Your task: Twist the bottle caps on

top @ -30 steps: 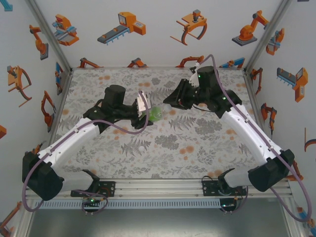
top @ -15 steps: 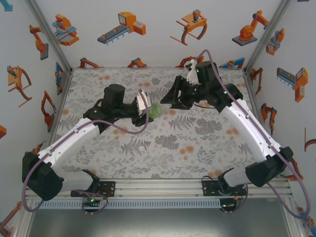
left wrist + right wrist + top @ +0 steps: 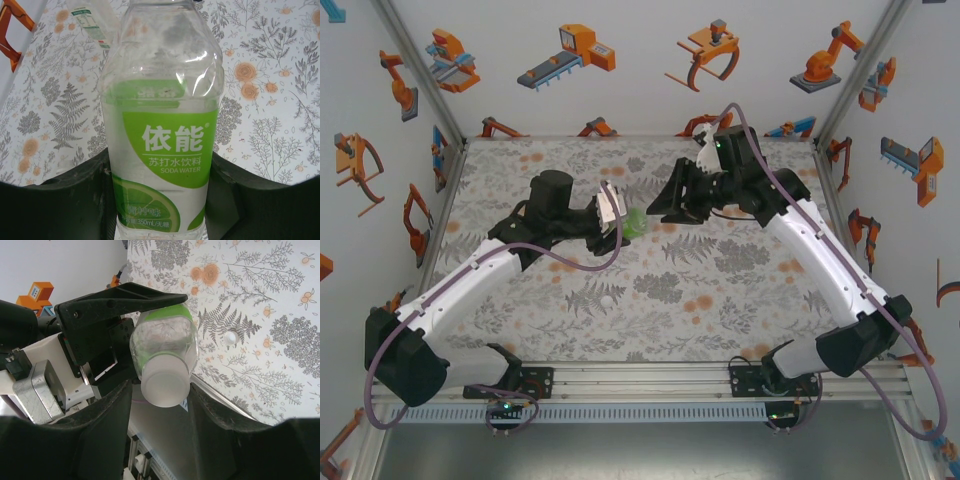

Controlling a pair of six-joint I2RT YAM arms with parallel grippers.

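Our left gripper (image 3: 160, 165) is clamped on the soda-water bottle (image 3: 162, 115). Its white cap (image 3: 165, 386) sits between our right gripper's (image 3: 161, 390) jaws, which stand slightly apart. We should close squarely on the cap, then twist along the neck's axis to avoid cross-threading.

Bright, even light from overhead fills the top view. Shadows on the table (image 3: 720, 290) are faint and soft-edged, and nothing is blown out. From the left wrist, white glare streaks the clear shoulder of the bottle (image 3: 165, 125); its label is sharp, and the table behind it is slightly soft. From the right wrist, the cap (image 3: 165, 386) looks a little blurred, perhaps too near for focus.
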